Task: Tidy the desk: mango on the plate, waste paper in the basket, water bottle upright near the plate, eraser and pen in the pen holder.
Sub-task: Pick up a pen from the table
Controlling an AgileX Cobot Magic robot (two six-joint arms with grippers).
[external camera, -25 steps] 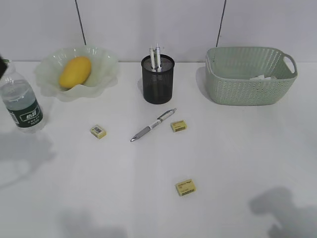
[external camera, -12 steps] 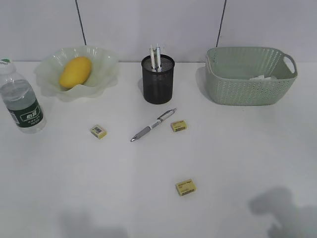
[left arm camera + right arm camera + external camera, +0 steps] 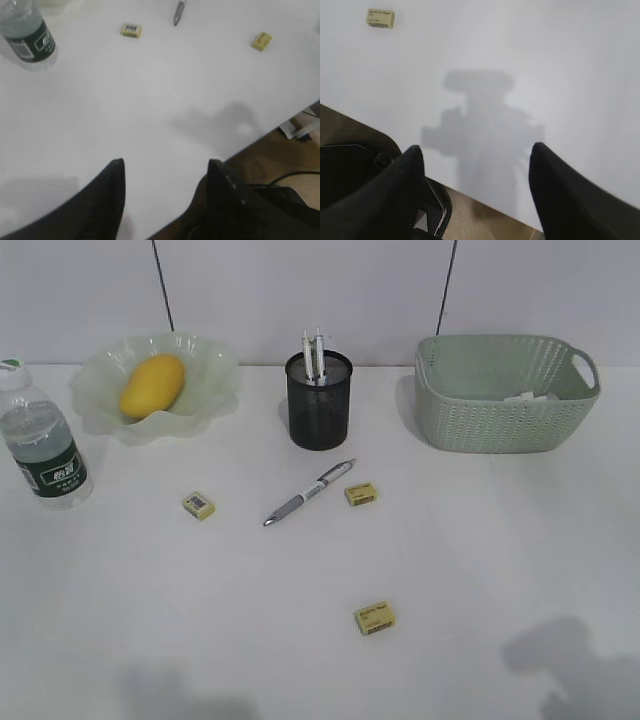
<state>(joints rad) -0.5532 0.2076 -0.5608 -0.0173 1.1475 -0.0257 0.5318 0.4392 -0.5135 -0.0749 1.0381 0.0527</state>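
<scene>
The yellow-orange mango (image 3: 152, 385) lies in the green ruffled plate (image 3: 216, 362). The water bottle (image 3: 44, 450) stands upright on the desk (image 3: 480, 540), left of the plate. White waste paper (image 3: 527, 397) shows inside the basket (image 3: 500, 415). A pen (image 3: 310, 492) lies flat in front of the black pen holder (image 3: 319, 410), which has two pens in it. Three yellow erasers (image 3: 198, 504) (image 3: 361, 493) (image 3: 374, 617) lie loose. My left gripper (image 3: 165, 162) is open and empty over the near desk edge, well short of the bottle (image 3: 27, 37). My right gripper (image 3: 476, 147) is open and empty too.
Neither arm shows in the exterior view; only their shadows fall on the near desk. The left wrist view has an eraser (image 3: 131, 30), the pen tip (image 3: 178, 12) and another eraser (image 3: 261, 41) far ahead. An eraser (image 3: 380, 18) lies far left in the right wrist view.
The dark left gripper tip at the bottle's cap has drawn back out of the exterior view. Its shadow left the desk in front of the bottle. The bottle stays standing.
</scene>
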